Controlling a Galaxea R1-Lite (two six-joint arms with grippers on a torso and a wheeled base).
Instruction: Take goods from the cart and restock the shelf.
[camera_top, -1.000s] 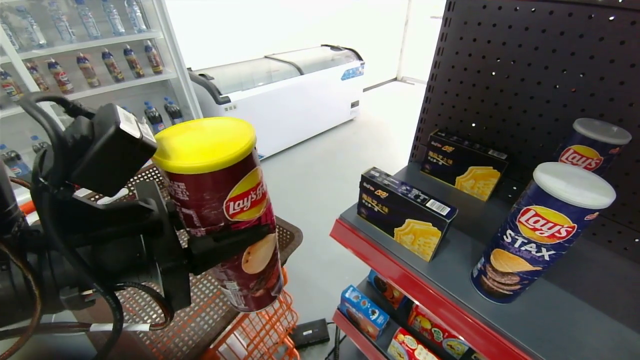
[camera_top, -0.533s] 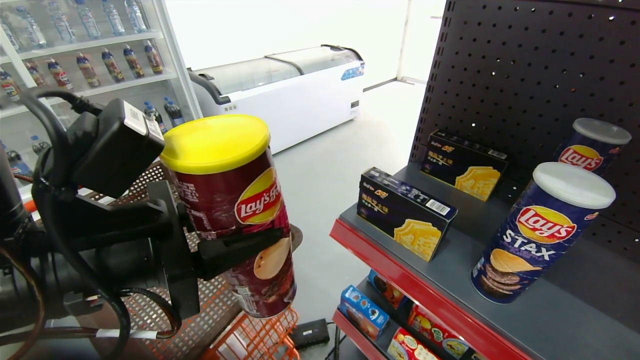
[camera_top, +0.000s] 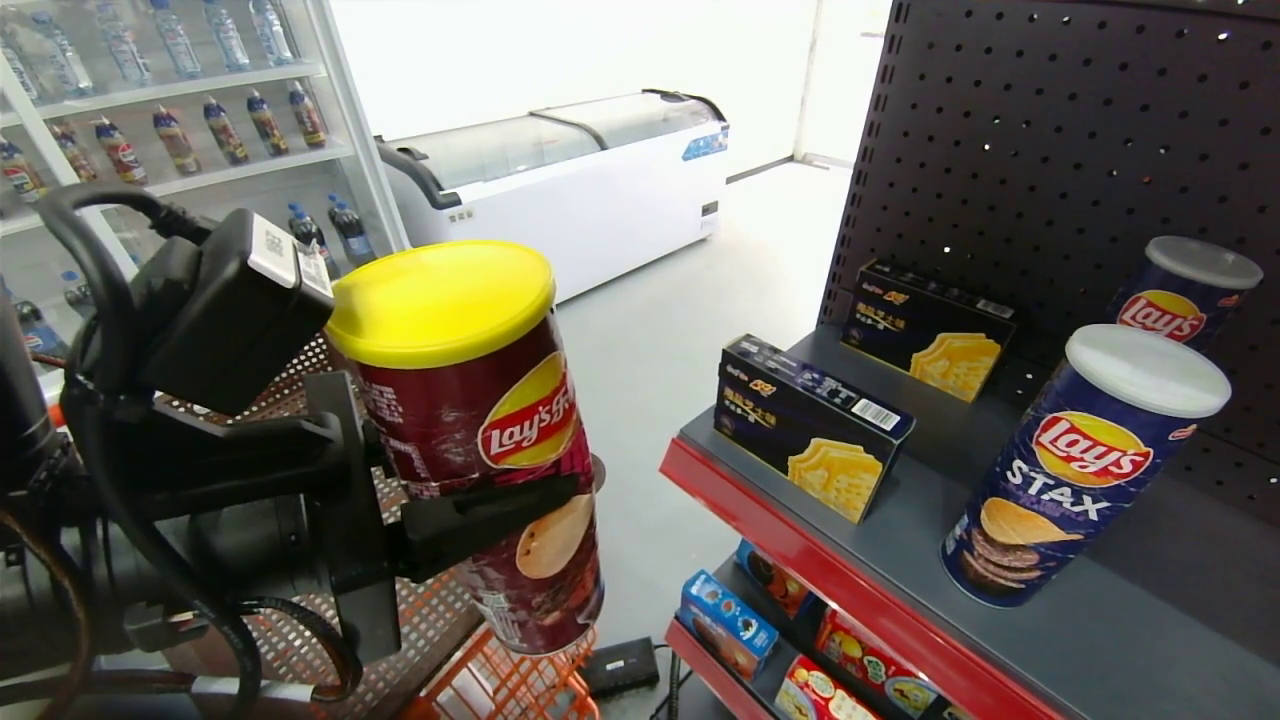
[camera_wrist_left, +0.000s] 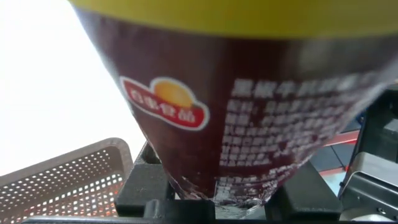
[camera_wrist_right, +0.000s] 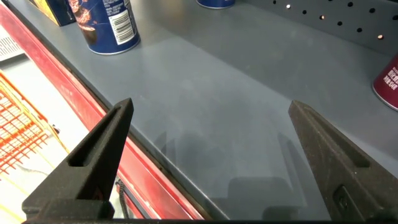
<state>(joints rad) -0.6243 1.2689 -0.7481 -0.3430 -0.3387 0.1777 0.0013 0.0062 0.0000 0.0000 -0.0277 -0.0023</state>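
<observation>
The can (camera_top: 470, 440) was held in the left gripper (camera_top: 450, 485) above the cart (camera_top: 510, 680), left of the shelf (camera_top: 800, 570). On the shelf stood a front box (camera_top: 810, 425) at the edge and a back box (camera_top: 930, 330) by the pegboard (camera_top: 1050, 120), with a front can (camera_top: 1080, 470) and a back can (camera_top: 1185, 290) to their right. A freezer (camera_top: 570, 190) stood behind across the floor, with a cooler (camera_top: 180, 100) to its left.

Place: a shop.
Chilled goods: bottled drinks (camera_top: 225, 130) are ranged in a cooler (camera_top: 348, 120); a chest freezer (camera_top: 580, 210) is set nearby.
Shelving: snack boxes (camera_top: 810, 425) are displayed on a pegboard-backed shelf (camera_top: 1100, 640).
</observation>
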